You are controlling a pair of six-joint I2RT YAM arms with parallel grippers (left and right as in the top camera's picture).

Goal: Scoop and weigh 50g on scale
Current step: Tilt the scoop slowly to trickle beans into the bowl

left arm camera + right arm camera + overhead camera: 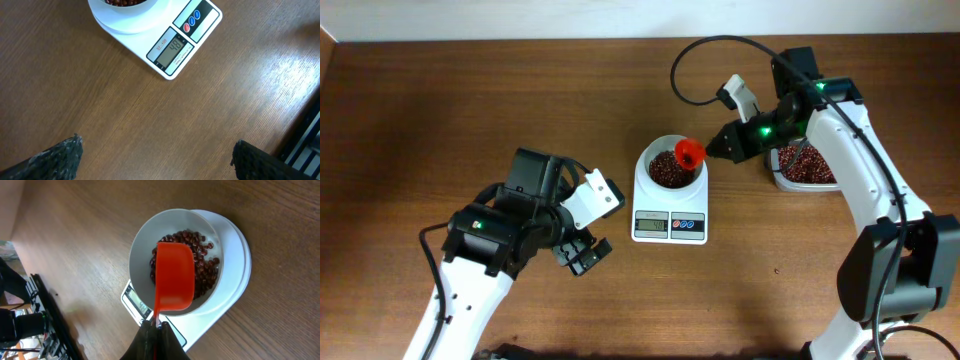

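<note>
scale (669, 222): small white digital kitchen scale, mid-table, with a white round bowl (652, 160) seated on its platform. display (170, 48): lit. the digits look a little short of fifty, but they are small and i would not swear to them.

beans (666, 172): dark red-brown, a loose heap covering the bowl's floor. more of them sit in a clear tub (778, 180) well off to the right of the scale.

measuring scoop (175, 275): orange-red plastic, held out over the bowl above the heap. no beans show on the face i can see, and i cannot tell whether it is tipped right over.

right gripper (723, 146): pinched tight on the scoop's handle, reaching in from the tub side.

left gripper (582, 254): spread wide and holding nothing, parked over bare table (470, 100) near the scale's front-left. its fingertips (55, 157) are well apart.

hazards, as i judge them:
- overshoot: if the reading is near the mark, one more full scoop would carry it past, so only a few grains at a time would be safe.
- false reading: the scoop hangs low over the bowl, and any touch on the rim or the heap would press the platform and shift the number.
- spill: beans tipped near the rim could bounce onto the table and go unweighed.
- slip: the handle is thin, so a twist in the pinch could drop the scoop into the bowl.
</note>
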